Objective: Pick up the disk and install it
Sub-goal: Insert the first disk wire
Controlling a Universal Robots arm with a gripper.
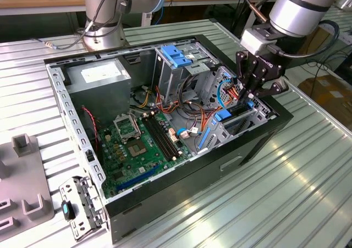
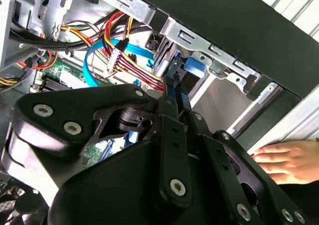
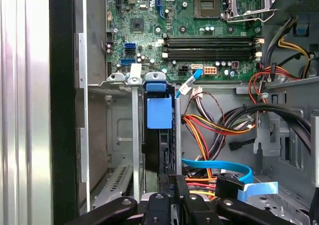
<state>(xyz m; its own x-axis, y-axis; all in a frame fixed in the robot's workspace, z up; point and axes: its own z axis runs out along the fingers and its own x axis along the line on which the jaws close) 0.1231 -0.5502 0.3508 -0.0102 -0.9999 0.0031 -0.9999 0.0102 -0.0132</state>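
Note:
The disk point(image 3: 158, 135) stands on edge in a bay slot of the open computer case point(image 1: 181, 182), between two metal rails, with its blue plastic end point(image 3: 159, 112) showing. In the exterior view the bay point(image 1: 231, 121) is at the case's right corner. My gripper point(image 1: 250, 98) reaches down into that corner. Its black fingers are drawn together, the gripper point(image 3: 175, 181) sitting at the disk's near end. In the second wrist view the gripper point(image 2: 175, 80) points at blue plastic point(image 2: 193, 68) in the bay. Whether the tips pinch part of the disk is hidden.
Inside the case lie a green motherboard point(image 1: 137, 143), a grey power supply box point(image 1: 102, 75), a cage with a blue top point(image 1: 176, 55) and bundles of coloured cables point(image 3: 219, 125). A person's hand point(image 2: 289, 160) rests outside the case wall. A metal bracket point(image 1: 82, 204) lies on the table.

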